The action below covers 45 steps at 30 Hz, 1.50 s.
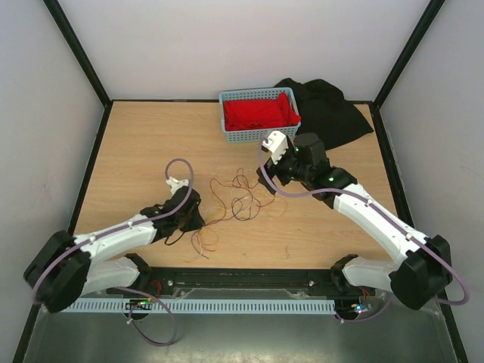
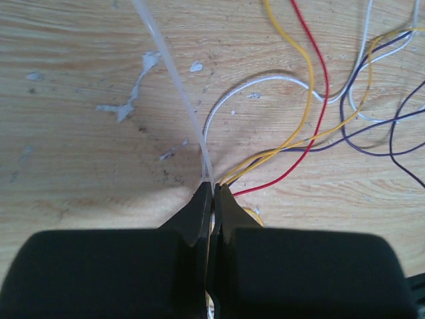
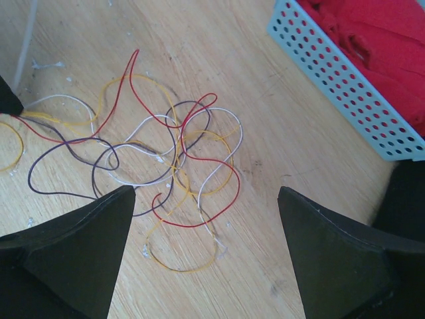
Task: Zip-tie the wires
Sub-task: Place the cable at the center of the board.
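Sprawling mid-table from overhead, the wires [image 1: 238,198] lie between the left gripper [image 1: 195,218] and right gripper [image 1: 265,177]. Left wrist view: jaws pinched shut on the zip tie [image 2: 174,80] and wire ends. Right wrist view: jaws wide, empty, above the light, springy tangle, likely best gathered at its crossings.

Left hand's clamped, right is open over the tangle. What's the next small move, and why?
The left hand is shut on the zip tie where the wires converge; the strip runs off loose, not looped round them. The right hand hangs open over the tangle. I'd probably shift the right hand to the tie's free end and grasp it.
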Tool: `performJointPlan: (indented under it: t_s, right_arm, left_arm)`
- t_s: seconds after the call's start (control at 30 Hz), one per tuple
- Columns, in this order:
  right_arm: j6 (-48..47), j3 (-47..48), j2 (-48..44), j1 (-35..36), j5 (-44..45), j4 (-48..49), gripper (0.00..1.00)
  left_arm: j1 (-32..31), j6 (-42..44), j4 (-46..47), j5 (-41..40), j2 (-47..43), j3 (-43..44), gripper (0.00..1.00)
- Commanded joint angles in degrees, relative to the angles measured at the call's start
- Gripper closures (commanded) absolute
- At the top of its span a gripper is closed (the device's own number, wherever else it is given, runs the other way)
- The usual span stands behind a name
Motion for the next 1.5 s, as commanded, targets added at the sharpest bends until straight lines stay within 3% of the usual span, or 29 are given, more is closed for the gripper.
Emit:
performJointPlan:
  t_s: [0.0, 0.3, 0.57, 0.67, 0.97, 1.07, 1.17, 1.47]
  right_arm:
    - [2.34, 1.42, -2.94, -2.07, 1.14, -3.68, 0.01]
    - [4.43, 1.03, -4.27, -5.38, 2.0, -3.87, 0.01]
    - [5.3, 0.14, -4.17, -7.07, 2.77, -3.49, 0.01]
    - [6.11, -0.45, -4.19, -7.73, 2.67, -2.73, 0.01]
    - [9.83, -3.92, -4.83, -7.9, 2.39, 3.21, 0.01]
    - [11.14, -4.99, -5.22, -8.0, 3.07, 4.98, 0.01]
    - [12.69, -5.8, -5.44, -8.13, 3.65, 6.71, 0.01]
    - [16.68, -8.3, -8.92, -10.1, 14.94, 11.35, 0.01]
  left_arm:
    - [-2.07, 0.87, 7.76, -1.72, 7.55, 3.55, 1.0]
    - [-5.33, 2.48, 14.27, -1.05, 24.15, 11.45, 1.0]
    - [-6.49, 5.25, 15.43, -0.28, 32.0, 19.64, 1.0]
    - [-6.35, 5.91, 15.19, -1.2, 30.14, 18.57, 0.99]
    - [-5.84, 7.01, 12.39, -4.65, 21.53, 14.1, 0.74]
    - [-5.55, 7.52, 11.71, -4.65, 19.61, 13.64, 0.62]
    - [-5.43, 8.96, 10.33, -5.31, 17.32, 14.04, 0.58]
    - [-0.46, 14.93, -1.67, -10.25, -0.14, 15.03, 0.31]
